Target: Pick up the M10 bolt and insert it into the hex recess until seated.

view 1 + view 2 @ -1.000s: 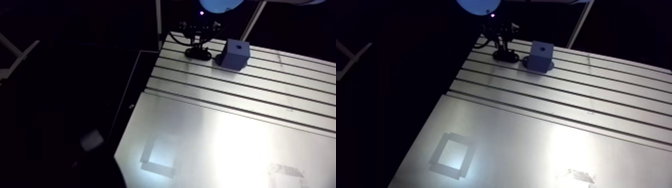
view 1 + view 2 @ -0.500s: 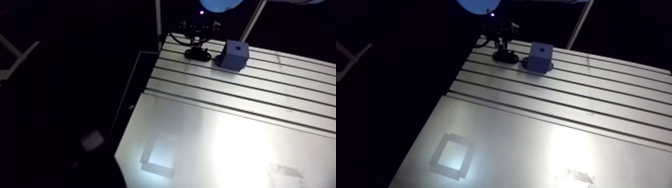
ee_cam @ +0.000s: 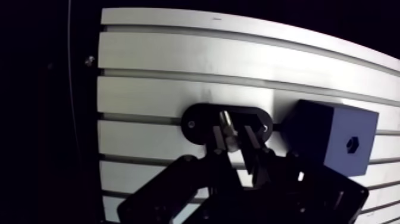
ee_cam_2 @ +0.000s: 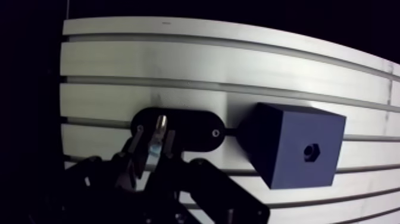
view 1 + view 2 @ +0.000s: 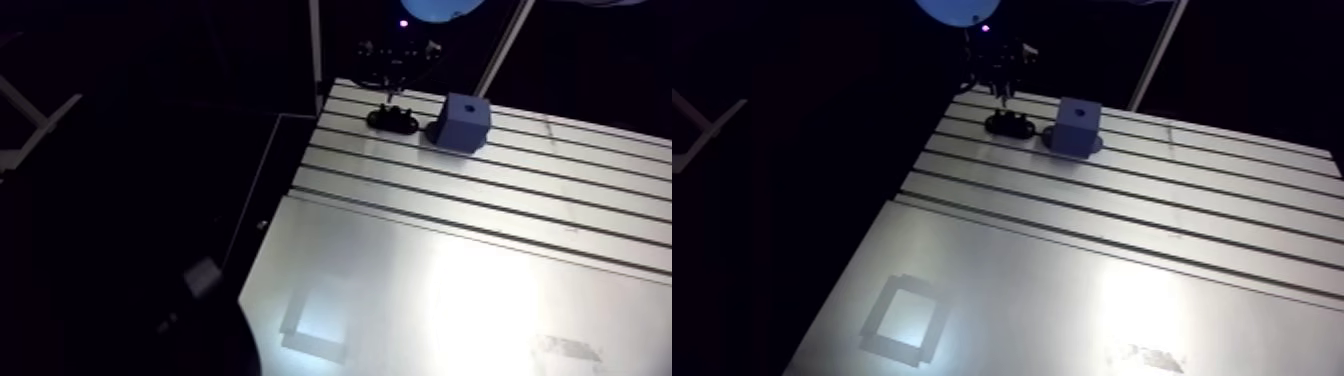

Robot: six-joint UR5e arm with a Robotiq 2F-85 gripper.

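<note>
pick looking done, insert pending | tool (image 3: 233, 138) is gripping the m10 bolt (image 3: 226, 121), jaws nearly together, over the black holder (image 3: 196, 122) | blue block (image 3: 330, 140) is sitting beside it on the counter (image 3: 178, 65); hex recess (image 3: 352, 144) is showing empty

Light-blue joint cap (image 5: 440, 8), black two-finger gripper (image 3: 234, 136)
</note>
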